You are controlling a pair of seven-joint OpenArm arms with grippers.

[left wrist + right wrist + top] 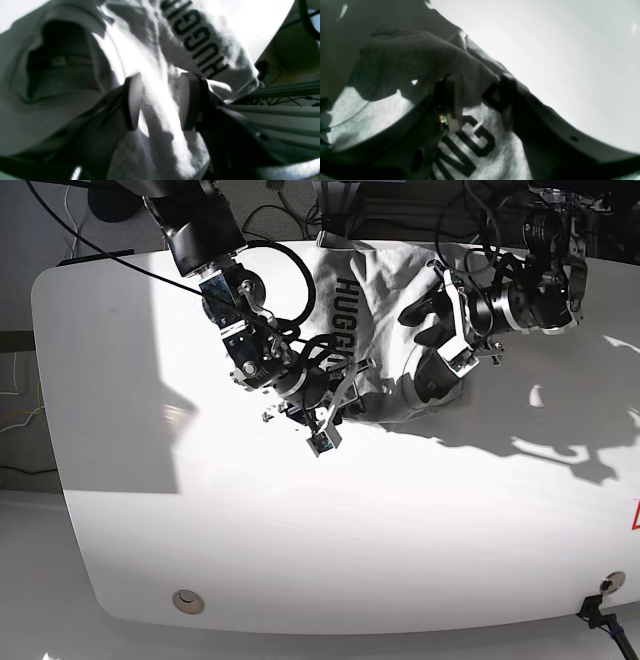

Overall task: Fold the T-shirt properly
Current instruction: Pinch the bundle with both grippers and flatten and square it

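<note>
**user a:** where's the t-shirt (375,310) sitting? the far edge looks cramped.

**user b:** it's bunched up at the far side of the white table (330,550), between the two arms, and its top edge lies right along the table's far rim. the whole near half of the table is bare, and so is the left end. a small round fitting (186,601) sits near the front left edge.

**user a:** grippers?

**user b:** the left gripper (160,100) has its pads apart with a ridge of grey fabric running up between them; the pads sit on either side of that fold, but it's hard to tell if they actually pinch it. the collar opening (57,62) is just to one side and the black lettering (195,42) to the other. the right gripper (480,102) is also parted, with a dark hump of cloth lying between the fingers and the letters "ng" below it. can't tell if that's a real grip either.

**user a:** anything in the way?

**user b:** black cables (290,290) loop off the right arm across the shirt's printed side, and more cables (470,210) hang behind the far edge. a small clamp (598,612) sits at the front right corner.
</note>
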